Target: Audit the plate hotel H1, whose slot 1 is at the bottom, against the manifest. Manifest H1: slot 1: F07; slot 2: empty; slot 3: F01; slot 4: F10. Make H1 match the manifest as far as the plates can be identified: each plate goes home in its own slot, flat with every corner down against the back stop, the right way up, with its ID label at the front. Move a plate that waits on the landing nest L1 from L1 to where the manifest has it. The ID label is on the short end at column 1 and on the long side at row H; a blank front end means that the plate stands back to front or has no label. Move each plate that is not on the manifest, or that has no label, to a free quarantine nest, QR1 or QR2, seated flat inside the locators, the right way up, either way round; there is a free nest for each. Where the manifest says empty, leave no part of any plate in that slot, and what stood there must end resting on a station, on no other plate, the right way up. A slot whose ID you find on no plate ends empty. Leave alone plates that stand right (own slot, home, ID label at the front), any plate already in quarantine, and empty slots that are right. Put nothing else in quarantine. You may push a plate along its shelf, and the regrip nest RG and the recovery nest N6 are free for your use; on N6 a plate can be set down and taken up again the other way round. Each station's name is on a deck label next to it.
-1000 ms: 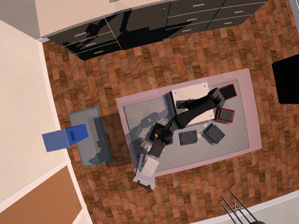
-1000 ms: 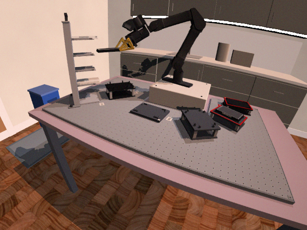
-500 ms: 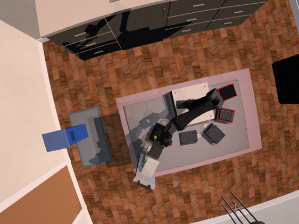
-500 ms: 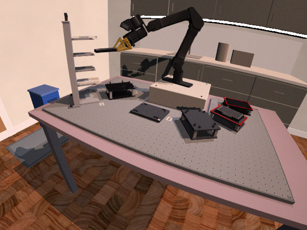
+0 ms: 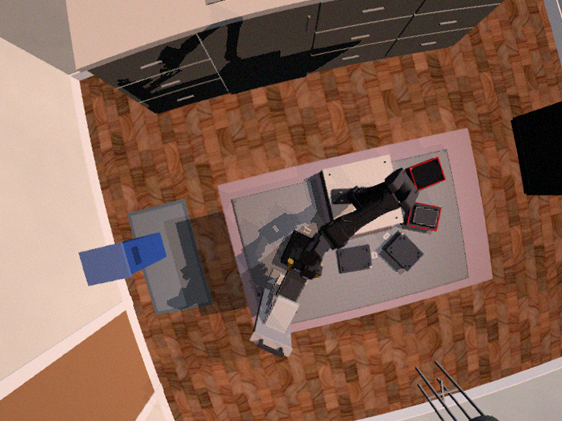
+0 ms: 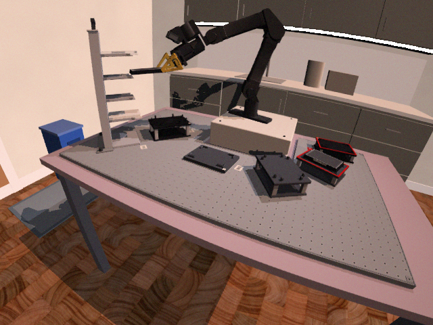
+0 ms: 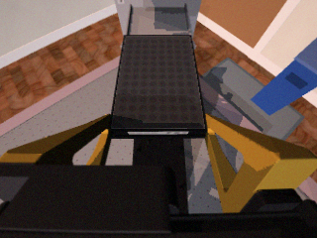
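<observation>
My gripper [image 6: 168,64] [image 7: 158,119] [image 5: 301,263] is shut on a dark well plate [image 6: 143,70] [image 7: 158,74] [image 5: 291,283]. It grips the plate's near end by the long sides and holds it level in the air. The plate's far end points at the plate hotel H1 [image 6: 99,94] [image 5: 272,330], just in front of the third shelf from the bottom [image 6: 118,76]. In the wrist view a pale label strip [image 7: 158,132] shows on the plate's near end; I cannot read it. The hotel's shelf [image 7: 158,20] lies straight ahead beyond the plate.
Two red-edged quarantine nests stand at the right: one [image 6: 323,160] holds a dark plate, the other [image 6: 336,145] looks empty. A raised nest [image 6: 281,172], a flat nest [image 6: 210,157] and another raised nest [image 6: 169,126] stand on the deck. The arm's pedestal [image 6: 252,134] is behind them.
</observation>
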### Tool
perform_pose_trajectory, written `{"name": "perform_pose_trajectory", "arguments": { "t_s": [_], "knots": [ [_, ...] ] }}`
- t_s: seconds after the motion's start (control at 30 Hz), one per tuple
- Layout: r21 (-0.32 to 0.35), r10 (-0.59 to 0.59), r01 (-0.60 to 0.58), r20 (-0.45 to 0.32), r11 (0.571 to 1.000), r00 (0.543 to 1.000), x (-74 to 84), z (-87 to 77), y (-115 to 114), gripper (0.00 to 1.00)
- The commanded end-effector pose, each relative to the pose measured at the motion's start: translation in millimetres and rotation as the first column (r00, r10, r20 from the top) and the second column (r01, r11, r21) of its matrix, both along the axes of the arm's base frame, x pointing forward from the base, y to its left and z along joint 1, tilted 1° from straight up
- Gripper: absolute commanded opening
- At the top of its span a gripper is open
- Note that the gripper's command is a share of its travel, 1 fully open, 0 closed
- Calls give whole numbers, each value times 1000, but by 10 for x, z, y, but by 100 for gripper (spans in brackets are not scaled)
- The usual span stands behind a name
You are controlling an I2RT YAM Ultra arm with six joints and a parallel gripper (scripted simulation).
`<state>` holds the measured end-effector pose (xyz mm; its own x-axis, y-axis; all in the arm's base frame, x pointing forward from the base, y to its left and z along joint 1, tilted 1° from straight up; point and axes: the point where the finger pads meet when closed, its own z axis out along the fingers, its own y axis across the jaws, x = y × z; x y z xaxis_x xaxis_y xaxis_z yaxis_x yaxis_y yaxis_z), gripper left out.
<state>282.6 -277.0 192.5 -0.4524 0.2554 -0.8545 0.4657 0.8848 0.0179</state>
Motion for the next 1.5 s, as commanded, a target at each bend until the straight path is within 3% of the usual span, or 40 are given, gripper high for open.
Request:
{"name": "perform_pose_trajectory", "arguments": {
  "t_s": [0.0,1.47],
  "knots": [
    [-23,-1,2,22,1000,1000,44,108,-37,86],
    [-24,-1,2,23,1000,1000,218,43,-128,86]
  ]
}}
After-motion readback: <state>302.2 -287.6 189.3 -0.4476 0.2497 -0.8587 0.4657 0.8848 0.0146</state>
